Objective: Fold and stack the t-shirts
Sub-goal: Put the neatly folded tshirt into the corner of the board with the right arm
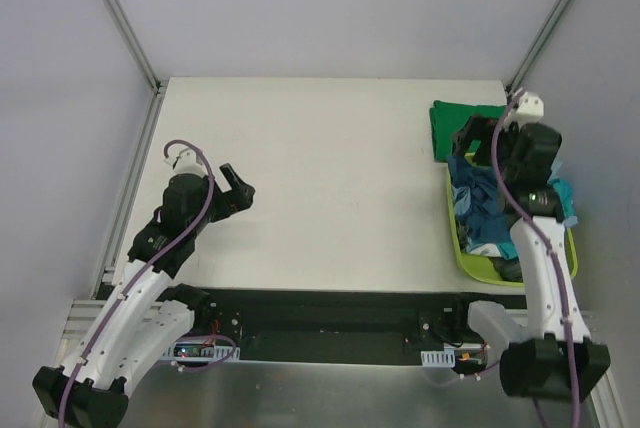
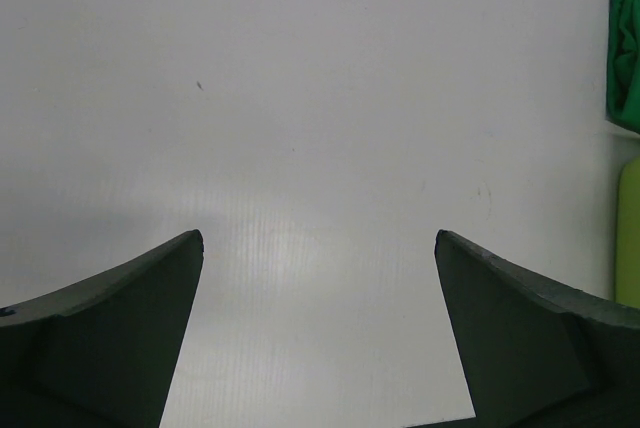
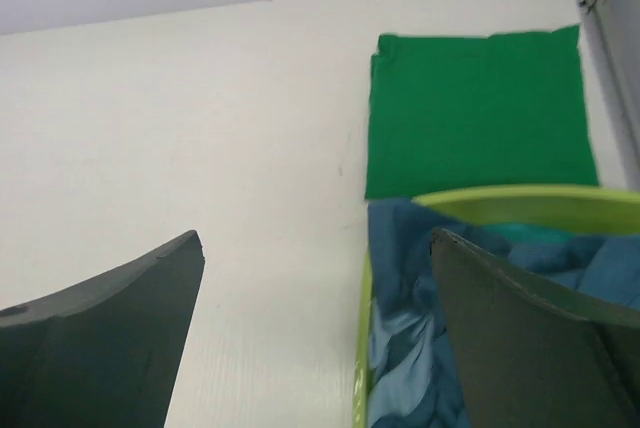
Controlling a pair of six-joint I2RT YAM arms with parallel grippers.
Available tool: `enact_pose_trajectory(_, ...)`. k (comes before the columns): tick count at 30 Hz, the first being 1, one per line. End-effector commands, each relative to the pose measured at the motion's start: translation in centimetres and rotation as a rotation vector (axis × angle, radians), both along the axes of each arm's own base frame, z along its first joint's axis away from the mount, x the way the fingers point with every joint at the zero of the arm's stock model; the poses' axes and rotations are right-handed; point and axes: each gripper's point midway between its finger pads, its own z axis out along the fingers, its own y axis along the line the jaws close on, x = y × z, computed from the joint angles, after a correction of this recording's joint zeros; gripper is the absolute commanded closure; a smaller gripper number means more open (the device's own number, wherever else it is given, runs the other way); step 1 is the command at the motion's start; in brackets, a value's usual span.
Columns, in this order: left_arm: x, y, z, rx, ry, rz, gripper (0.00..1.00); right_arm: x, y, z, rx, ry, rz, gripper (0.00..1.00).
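A bright green t-shirt [image 1: 452, 126] [image 3: 475, 113] lies folded flat on the table at the far right, just beyond the basket. Dark teal-blue t-shirts [image 1: 478, 203] [image 3: 410, 288] and a light turquoise one lie crumpled in the lime-green basket [image 1: 468, 260] [image 3: 520, 197]. My right gripper [image 1: 470, 138] [image 3: 316, 238] hovers open over the basket's far left corner, with nothing between its fingers. My left gripper [image 1: 236, 188] [image 2: 318, 238] stands open over bare table at the left, holding nothing. In the left wrist view the green t-shirt [image 2: 625, 53] shows at the right edge.
The white table [image 1: 320, 178] is bounded by grey walls and metal rails on the left and right. The basket [image 2: 630, 238] sits against the right side, close to the right arm's base.
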Motion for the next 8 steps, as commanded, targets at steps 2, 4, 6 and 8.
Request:
enact_pose_trajectory(2, -0.1, 1.6, -0.5, 0.027, -0.031, 0.071, 0.01, -4.1, 1.5, -4.3, 0.126, -0.111, -0.040, 0.04)
enact_pose_trajectory(4, -0.1, 1.7, -0.5, 0.032, -0.042, 0.072, 0.01, -5.6, 1.7, -5.0, 0.126, -0.150, -0.034, 0.04)
enact_pose_trajectory(6, -0.1, 1.7, -0.7, 0.034, -0.059, 0.061, 0.01, -6.6, 1.5, -5.7, 0.106, -0.177, -0.034, 0.04)
enact_pose_trajectory(8, -0.1, 1.6, -0.5, 0.035, -0.083, 0.048, 0.01, -7.3, 1.2, -6.6, 0.086, -0.194, -0.046, 0.04)
